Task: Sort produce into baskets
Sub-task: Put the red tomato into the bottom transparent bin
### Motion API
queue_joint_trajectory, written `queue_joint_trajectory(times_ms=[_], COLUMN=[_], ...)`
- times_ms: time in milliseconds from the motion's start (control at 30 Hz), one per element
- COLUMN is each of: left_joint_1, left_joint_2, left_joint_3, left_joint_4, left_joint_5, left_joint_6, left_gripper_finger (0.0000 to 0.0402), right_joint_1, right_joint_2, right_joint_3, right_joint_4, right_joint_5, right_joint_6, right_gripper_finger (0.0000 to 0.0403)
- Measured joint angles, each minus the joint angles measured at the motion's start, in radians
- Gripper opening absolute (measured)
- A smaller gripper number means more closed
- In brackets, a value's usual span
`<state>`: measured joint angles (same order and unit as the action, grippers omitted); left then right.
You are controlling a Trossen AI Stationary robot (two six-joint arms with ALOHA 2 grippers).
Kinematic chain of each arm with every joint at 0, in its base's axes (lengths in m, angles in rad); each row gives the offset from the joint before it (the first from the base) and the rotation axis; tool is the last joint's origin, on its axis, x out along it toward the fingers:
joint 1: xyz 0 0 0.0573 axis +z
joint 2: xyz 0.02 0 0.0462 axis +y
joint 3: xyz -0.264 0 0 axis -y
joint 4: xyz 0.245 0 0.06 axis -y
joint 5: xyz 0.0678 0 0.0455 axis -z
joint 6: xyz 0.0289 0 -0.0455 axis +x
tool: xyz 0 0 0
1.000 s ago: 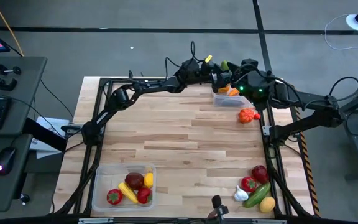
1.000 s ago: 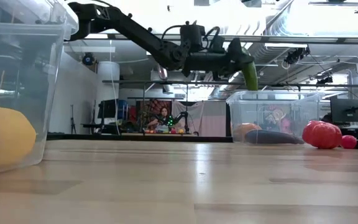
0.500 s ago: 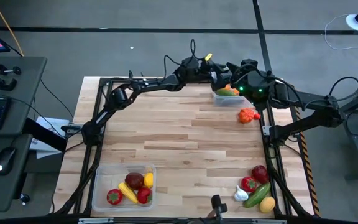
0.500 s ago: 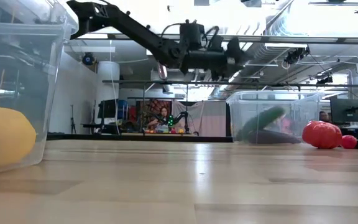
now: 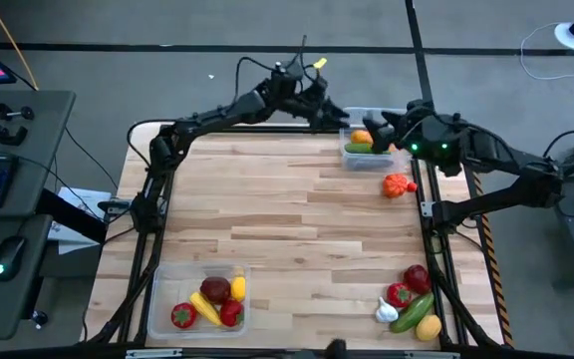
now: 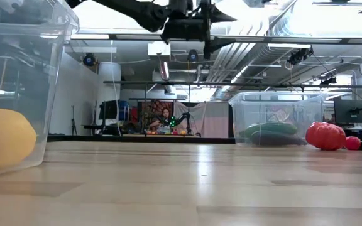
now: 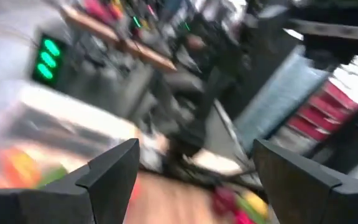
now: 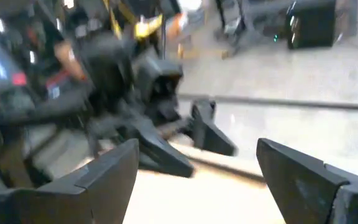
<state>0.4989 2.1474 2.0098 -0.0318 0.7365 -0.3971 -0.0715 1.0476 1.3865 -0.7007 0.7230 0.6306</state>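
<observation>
Tabletop (image 5: 297, 229) of pale wood planks, seen from above, with both dark arms reaching over its far edge. Left arm (image 5: 207, 118) runs from the left side along the far edge; left gripper (image 5: 329, 115) hangs raised just left of the far basket, fingers spread and holding nothing, as the left wrist view confirms with an open gap between the two dark fingers (image 7: 114, 171). Right arm (image 5: 506, 170) enters from the right; right gripper (image 5: 385, 125) sits at the far basket's right rim, likewise spread and empty, its fingers (image 8: 107, 177) well apart in the right wrist view.

Near basket (image 5: 162, 284), clear plastic, at the near left corner, holds a red tomato (image 5: 182, 316), a yellow banana (image 5: 205, 309), a dark red apple (image 5: 215, 289), a yellow lemon (image 5: 237, 289) and a red pepper (image 5: 231, 313). Far basket (image 5: 352, 158), clear plastic, at the far right, holds a green cucumber (image 5: 358, 149) and an orange piece (image 5: 361, 138); the low view shows the cucumber (image 6: 270, 129) lying flat inside over a dark piece.

Loose produce: a red-orange tomato (image 5: 397, 185) on the table just near of the far basket; at the near right corner, a cluster of dark red apple (image 5: 416, 277), red pepper (image 5: 399, 295), white garlic (image 5: 386, 312), green cucumber (image 5: 412, 310) and yellow lemon (image 5: 429, 326).
</observation>
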Motion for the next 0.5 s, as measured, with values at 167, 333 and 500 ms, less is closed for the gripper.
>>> queue_joint_trajectory(times_ms=[167, 333, 500], left_joint_1=[-0.095, -0.228, -0.333], left_joint_2=[-0.07, -0.226, -0.422], left_joint_3=[-0.099, -0.307, -0.52], left_joint_4=[-0.084, -0.032, 0.027], left_joint_5=[-0.014, -0.203, -0.479], left_joint_6=[0.003, -0.021, -0.091], left_gripper_finger=[0.03, 0.03, 0.03], right_joint_1=[0.02, 0.139, 0.33], right_joint_2=[-0.007, -0.025, -0.075], right_joint_3=[0.0, -0.05, -0.182], right_joint_4=[-0.269, -0.417, -0.424], right_joint_5=[-0.171, -0.324, -0.437], right_joint_6=[0.067, 0.082, 0.175], right_gripper_finger=[0.0316, 0.0316, 0.0316])
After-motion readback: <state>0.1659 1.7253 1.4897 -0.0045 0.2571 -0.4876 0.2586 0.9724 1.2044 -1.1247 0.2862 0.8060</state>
